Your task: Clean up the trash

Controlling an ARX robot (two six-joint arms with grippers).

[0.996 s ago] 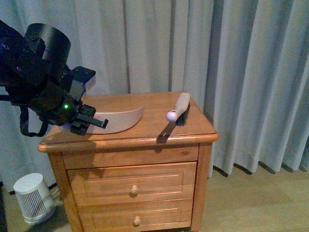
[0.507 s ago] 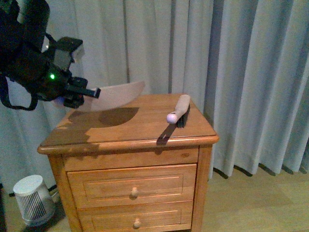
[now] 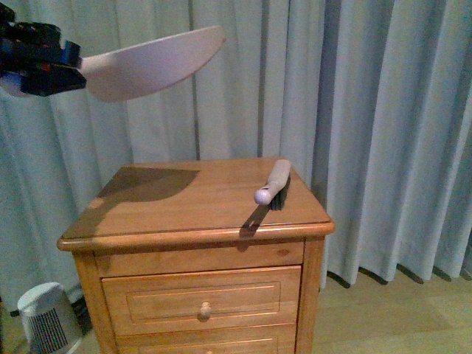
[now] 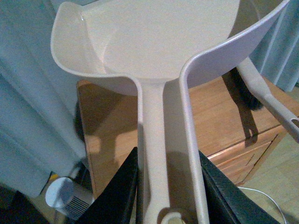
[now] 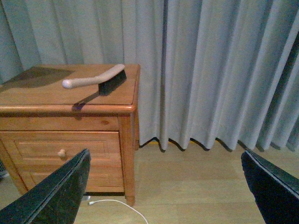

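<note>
Left gripper (image 3: 37,63) high above the left side of the nightstand (image 3: 199,203), clamped on the handle of a beige dustpan (image 3: 151,63). Pan tilted, reaching out over the nightstand's left half, with its shadow across the left rear corner. Brush (image 3: 271,184) lying on the nightstand's right side, pale handle toward the front, dark bristles toward the back. Curtain (image 3: 369,110) hanging right behind the nightstand. Small white ribbed appliance (image 3: 48,321) on the floor left of it.

From the left wrist: dark fingers (image 4: 117,196) pressed on either side of the dustpan's handle. Pan bowl hiding much of the nightstand below. Brush partly seen past the pan's rim. Pan's inside too washed out to tell any contents.

From the right wrist: right gripper (image 5: 163,186) spread wide, well apart from the nightstand, out past its front right corner. White cable (image 5: 117,205) on the wooden floor (image 5: 196,177) beside the nightstand's front leg.

Whereabouts of the trash: cannot tell from these views.
</note>
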